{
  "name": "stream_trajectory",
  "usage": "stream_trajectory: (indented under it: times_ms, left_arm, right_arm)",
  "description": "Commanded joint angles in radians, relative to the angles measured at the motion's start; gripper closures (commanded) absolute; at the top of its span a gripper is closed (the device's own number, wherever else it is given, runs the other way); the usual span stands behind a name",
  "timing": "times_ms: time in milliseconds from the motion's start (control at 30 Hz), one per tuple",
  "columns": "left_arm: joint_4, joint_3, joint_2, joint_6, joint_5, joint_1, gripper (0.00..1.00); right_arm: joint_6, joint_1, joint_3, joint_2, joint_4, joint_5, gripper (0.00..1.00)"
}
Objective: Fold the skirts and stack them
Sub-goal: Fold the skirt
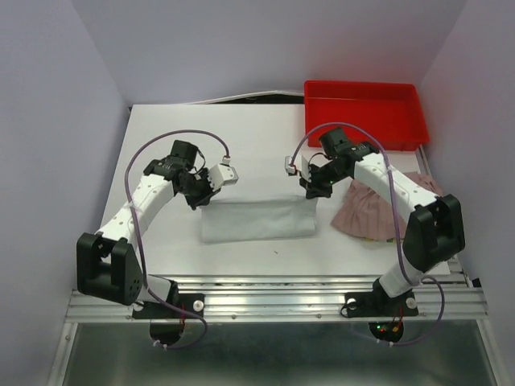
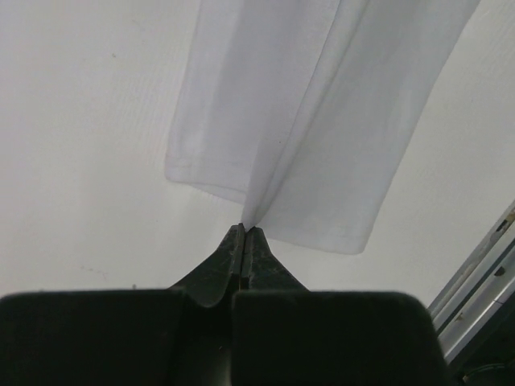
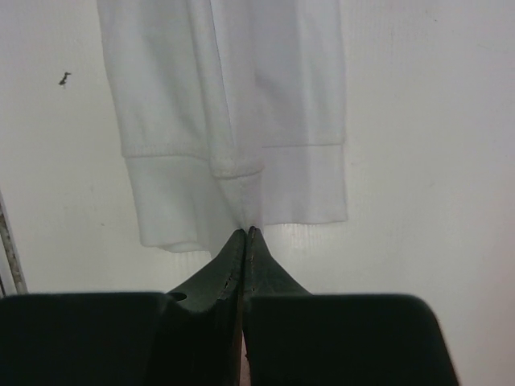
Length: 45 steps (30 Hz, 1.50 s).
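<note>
Roughly midway: plain pale grey-white cloth skirt (image 1: 257,219) is held up over mid-table, with left gripper (image 2: 244,230) and right gripper (image 3: 246,232) each pinched tight on one end. Dusty pink pleated skirt (image 1: 366,211) sits unfolded at right, unstacked. Red plastic tray (image 1: 370,112) back right, nothing visible inside.

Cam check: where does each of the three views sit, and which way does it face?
Top external: above and behind the bases, looking down on the table; shows left arm, right arm, pale skirt, pink skirt, red tray.
Left wrist: on the left arm, looking along the left gripper, shut on the pale skirt's edge.
Right wrist: likewise along the right gripper, shut on its banded edge.
Shared: all three show the pale skirt.
</note>
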Motion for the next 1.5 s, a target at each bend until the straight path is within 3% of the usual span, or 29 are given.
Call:
stream_trajectory:
  times_ms: [0, 233, 300, 333, 367, 433, 467, 733, 900, 1067, 1233, 1467]
  left_arm:
    - [0.018, 0.054, 0.08, 0.072, -0.002, 0.039, 1.0]
    - [0.096, 0.065, 0.237, 0.064, -0.011, 0.051, 0.98]
    - [0.118, 0.068, 0.278, 0.049, -0.025, 0.052, 0.77]
    - [0.127, 0.07, 0.288, 0.041, -0.031, 0.052, 0.71]
    - [0.136, 0.074, 0.295, 0.033, -0.039, 0.055, 0.5]
    - [0.142, 0.083, 0.301, 0.023, -0.043, 0.063, 0.4]
    - [0.147, 0.097, 0.295, 0.015, -0.042, 0.066, 0.38]
    - [0.123, 0.111, 0.131, -0.127, -0.022, 0.062, 0.38]
    - [0.112, 0.01, 0.068, -0.2, -0.019, 0.023, 0.52]
    - [0.141, -0.105, 0.073, -0.305, -0.039, -0.073, 0.54]
    - [0.219, -0.142, 0.125, -0.382, -0.112, -0.15, 0.53]
    - [0.286, -0.026, 0.382, -0.415, -0.273, -0.109, 0.72]
  right_arm:
    - [-0.103, -0.021, 0.075, 0.092, -0.045, 0.008, 0.99]
    - [-0.101, -0.041, 0.19, 0.287, -0.038, -0.005, 0.99]
    - [-0.083, -0.041, 0.205, 0.311, -0.036, -0.003, 0.99]
    - [-0.066, -0.041, 0.203, 0.324, -0.027, 0.015, 0.85]
    - [-0.052, -0.041, 0.202, 0.327, 0.001, 0.026, 0.76]
    - [-0.011, -0.041, 0.216, 0.333, 0.021, 0.049, 0.49]
    - [-0.003, -0.052, 0.225, 0.332, 0.021, 0.049, 0.47]
    - [0.126, -0.061, 0.28, 0.302, 0.039, 0.06, 0.45]
    - [0.188, -0.061, 0.254, 0.339, 0.05, 0.028, 0.51]
    - [0.239, -0.061, 0.26, 0.419, 0.051, 0.017, 0.53]
    - [0.261, -0.061, 0.228, 0.444, 0.05, 0.017, 0.58]
    - [0.304, -0.061, 0.087, 0.387, 0.035, -0.049, 0.66]
